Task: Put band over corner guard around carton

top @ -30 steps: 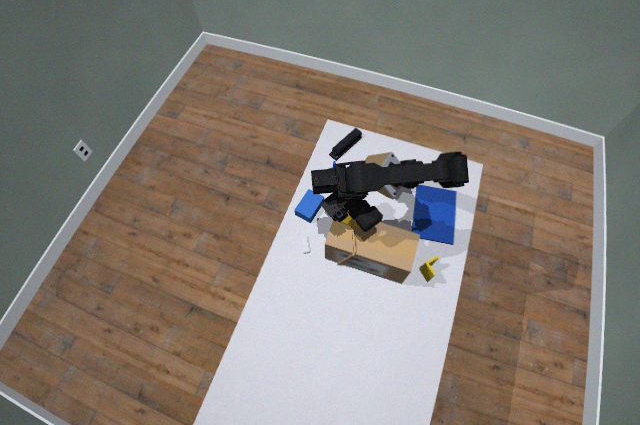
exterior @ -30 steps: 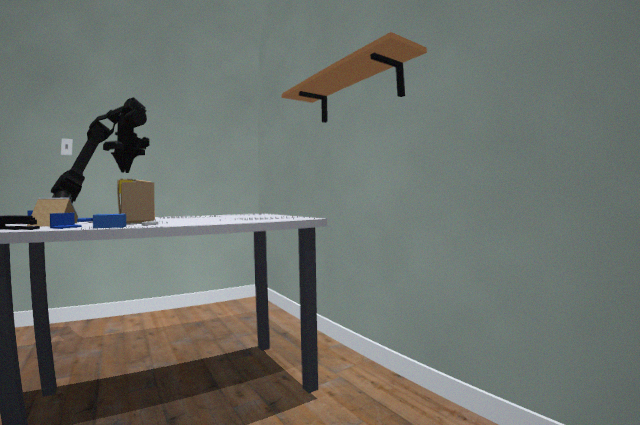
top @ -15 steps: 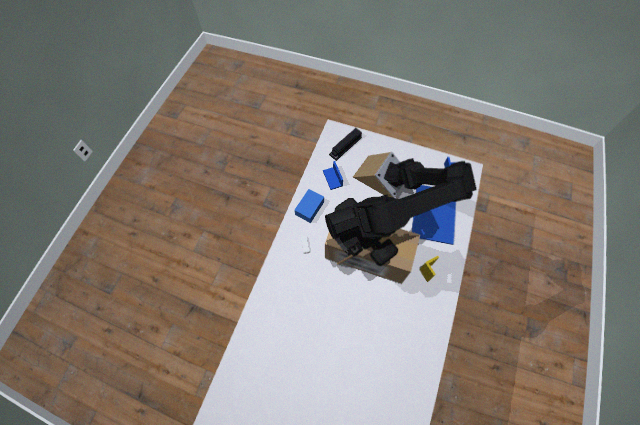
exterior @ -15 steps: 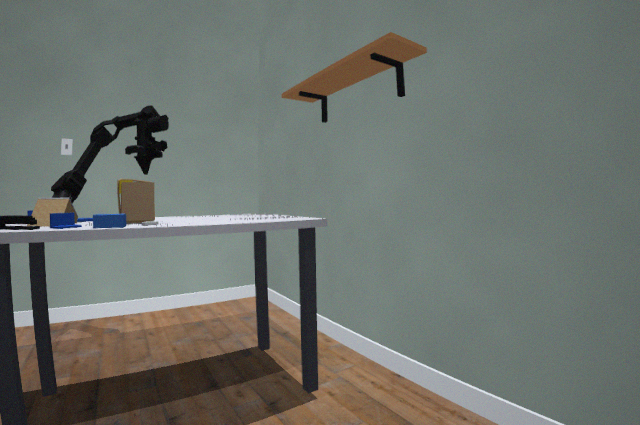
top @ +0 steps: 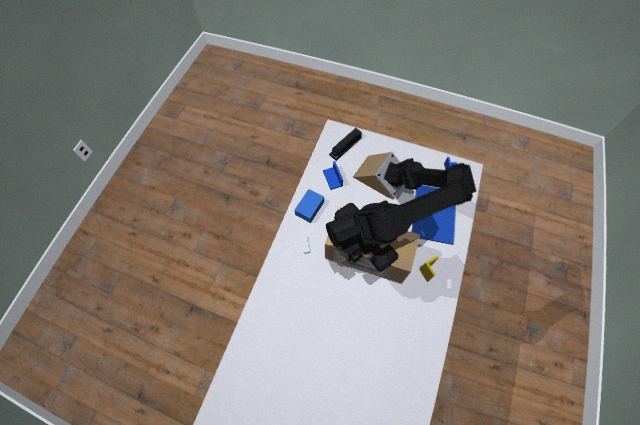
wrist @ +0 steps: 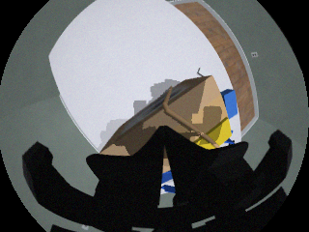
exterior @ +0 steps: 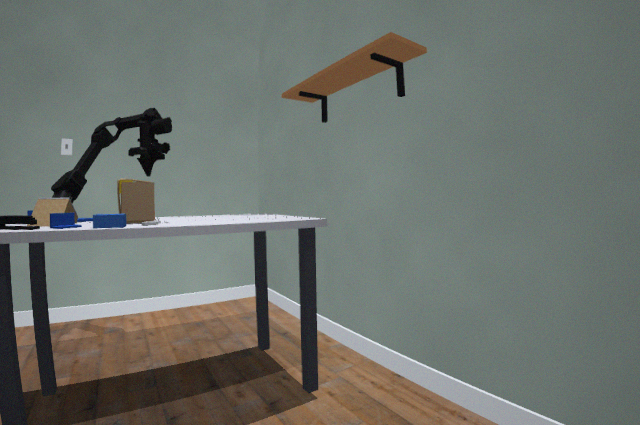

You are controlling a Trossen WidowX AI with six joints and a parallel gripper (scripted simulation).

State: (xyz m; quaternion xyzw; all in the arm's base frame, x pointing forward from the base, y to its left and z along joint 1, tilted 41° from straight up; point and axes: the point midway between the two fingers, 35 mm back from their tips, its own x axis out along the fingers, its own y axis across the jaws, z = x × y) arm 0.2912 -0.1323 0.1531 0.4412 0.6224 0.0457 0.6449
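Note:
The brown carton stands on the white table, and in the overhead view my arm largely covers it. A yellow corner guard sits on its top corner; it also shows in the side view. The thin band runs as a dark line across the carton's top near the guard. I cannot tell whether it is in line with the guard. My gripper hangs a little above the carton and touches nothing. Its fingers are shut with nothing between them.
A second carton lies near the arm's base. Blue blocks and a blue tray lie around it. A black bar lies at the far end, a loose yellow angle piece beside the carton, and a small white piece to its left.

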